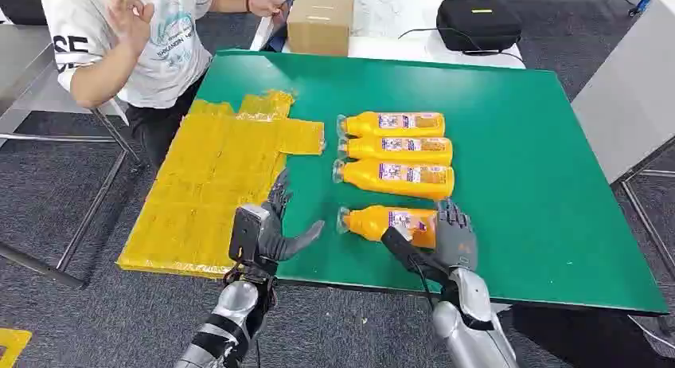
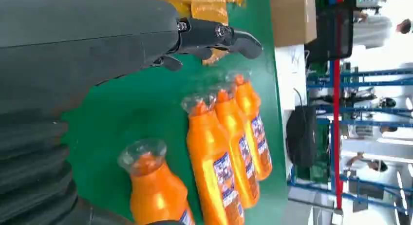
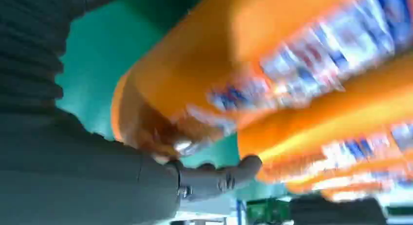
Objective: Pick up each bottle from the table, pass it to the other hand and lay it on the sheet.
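Four orange bottles lie on their sides on the green table [image 1: 517, 145], caps toward the yellow sheet [image 1: 207, 185]. Three form a row [image 1: 398, 150], [image 2: 229, 147]. The nearest bottle [image 1: 374, 222], [image 2: 156, 196], [image 3: 219, 49] lies apart, close to the front edge. My right hand [image 1: 450, 236] is at its base end, fingers rising behind the base and thumb [image 3: 219, 178] along its near side, not clamped on it. My left hand [image 1: 271, 229], [image 2: 97, 40] hovers open over the table's front edge, between the sheet and the nearest bottle's cap.
A person [image 1: 135, 41] in a white shirt stands at the far left corner, beside the sheet. Beyond the table's far edge sit a cardboard box [image 1: 321, 21] and a black case [image 1: 477, 23]. The right third of the green table is bare.
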`<move>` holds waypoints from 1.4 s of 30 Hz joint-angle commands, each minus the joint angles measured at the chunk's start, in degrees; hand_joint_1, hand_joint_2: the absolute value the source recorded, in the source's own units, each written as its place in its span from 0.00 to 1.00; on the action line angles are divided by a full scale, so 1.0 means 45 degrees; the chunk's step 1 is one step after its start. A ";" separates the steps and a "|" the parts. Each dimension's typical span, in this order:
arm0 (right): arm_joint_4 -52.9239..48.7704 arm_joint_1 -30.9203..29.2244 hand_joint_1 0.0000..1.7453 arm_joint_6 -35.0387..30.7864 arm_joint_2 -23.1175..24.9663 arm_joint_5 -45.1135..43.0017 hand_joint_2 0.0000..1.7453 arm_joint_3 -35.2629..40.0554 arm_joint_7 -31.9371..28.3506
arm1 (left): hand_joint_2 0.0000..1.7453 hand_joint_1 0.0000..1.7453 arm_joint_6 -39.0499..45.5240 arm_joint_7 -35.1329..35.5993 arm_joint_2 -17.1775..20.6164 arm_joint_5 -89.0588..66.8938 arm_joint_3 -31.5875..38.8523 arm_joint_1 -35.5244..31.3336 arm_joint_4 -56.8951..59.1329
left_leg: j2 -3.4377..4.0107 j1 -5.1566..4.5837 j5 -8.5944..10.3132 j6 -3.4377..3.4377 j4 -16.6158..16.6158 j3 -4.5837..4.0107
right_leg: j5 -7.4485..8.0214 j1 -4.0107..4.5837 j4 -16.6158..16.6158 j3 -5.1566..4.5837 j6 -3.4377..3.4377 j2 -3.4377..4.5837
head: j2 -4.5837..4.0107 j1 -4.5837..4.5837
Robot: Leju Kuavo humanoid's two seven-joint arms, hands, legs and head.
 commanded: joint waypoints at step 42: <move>-0.0935 0.0206 1.00 -0.1024 0.1417 -0.6905 1.00 0.1112 -0.4130 | 1.00 0.00 0.0000 -0.0034 0.0392 0.0237 0.0136 -0.1558 0.1640 | 0.0073 0.0015 -0.0033 -0.0026 -0.0008 0.0193 | 0.0016 0.0018 -0.0013 0.0149 -0.0047 0.0070 | 0.0000 0.0005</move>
